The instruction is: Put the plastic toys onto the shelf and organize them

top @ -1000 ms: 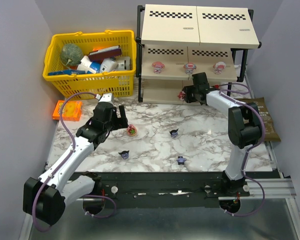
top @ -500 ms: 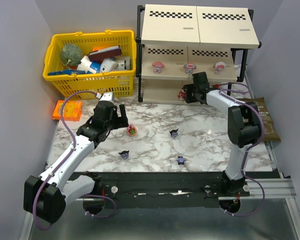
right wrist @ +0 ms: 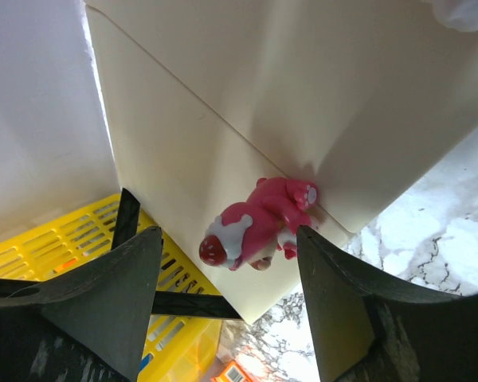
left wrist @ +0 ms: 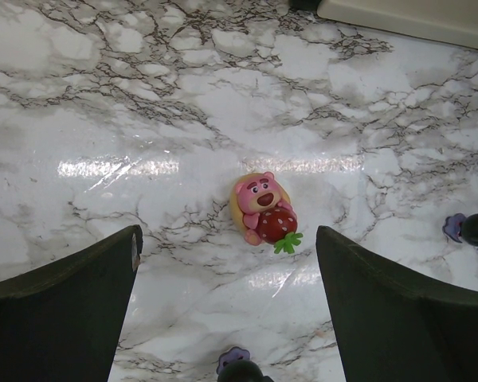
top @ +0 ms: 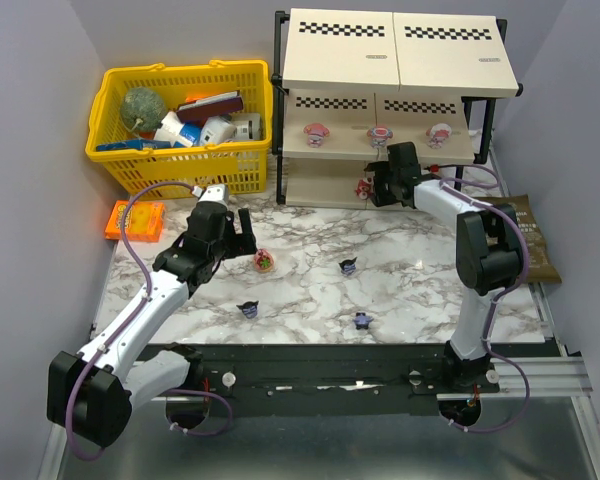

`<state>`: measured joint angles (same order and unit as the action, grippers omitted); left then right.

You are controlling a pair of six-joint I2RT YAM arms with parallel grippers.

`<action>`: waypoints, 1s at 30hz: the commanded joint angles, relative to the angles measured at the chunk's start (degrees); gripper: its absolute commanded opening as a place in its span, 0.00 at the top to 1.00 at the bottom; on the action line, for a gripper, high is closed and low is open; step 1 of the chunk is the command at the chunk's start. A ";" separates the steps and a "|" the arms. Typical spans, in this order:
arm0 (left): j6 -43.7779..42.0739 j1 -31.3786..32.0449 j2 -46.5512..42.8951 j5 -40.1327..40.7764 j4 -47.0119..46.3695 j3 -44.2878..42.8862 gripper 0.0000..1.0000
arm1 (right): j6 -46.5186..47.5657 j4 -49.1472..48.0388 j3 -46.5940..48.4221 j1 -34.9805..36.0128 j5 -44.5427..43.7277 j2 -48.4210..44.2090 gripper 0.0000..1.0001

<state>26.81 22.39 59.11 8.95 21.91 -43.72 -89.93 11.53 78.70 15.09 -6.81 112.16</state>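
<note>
Right claw [right wrist: 227, 239] gapes at the shelf's [top: 395, 50] lowest board, a red-pink toy [right wrist: 255, 227] lying loose between its fingers, filling that tier, I'd say. Left claw [left wrist: 227, 236] hangs wide open over the bear toy [left wrist: 264, 215] on the marble table [left wrist: 103, 95], poised to grab.

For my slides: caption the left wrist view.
Open left jaws frame a tiny pink plastic bear figurine clutching a red strawberry on the grey-veined white marble tabletop.

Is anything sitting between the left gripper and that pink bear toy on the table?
Nothing visible does. The left gripper is open, and the pink bear toy lies on the marble table just ahead of its fingers. The dark purple toy at right sits clear of that path.
</note>
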 commanded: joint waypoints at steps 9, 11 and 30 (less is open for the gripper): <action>-0.18 -0.42 -1.02 0.37 -1.08 -0.84 0.01 | 1.51 -3.35 -2.93 -0.50 1.00 -3.26 0.23; 0.00 -0.42 -1.02 0.28 -1.26 -0.75 0.01 | 1.69 -3.53 -4.07 -0.59 1.88 -4.31 0.23; -1.05 -0.42 -2.07 1.59 0.50 -2.33 0.01 | 3.35 7.86 -7.60 3.10 9.62 -13.98 0.23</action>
<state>27.46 22.24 58.43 8.99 21.98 -43.72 -87.33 9.39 68.31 16.43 -0.86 100.90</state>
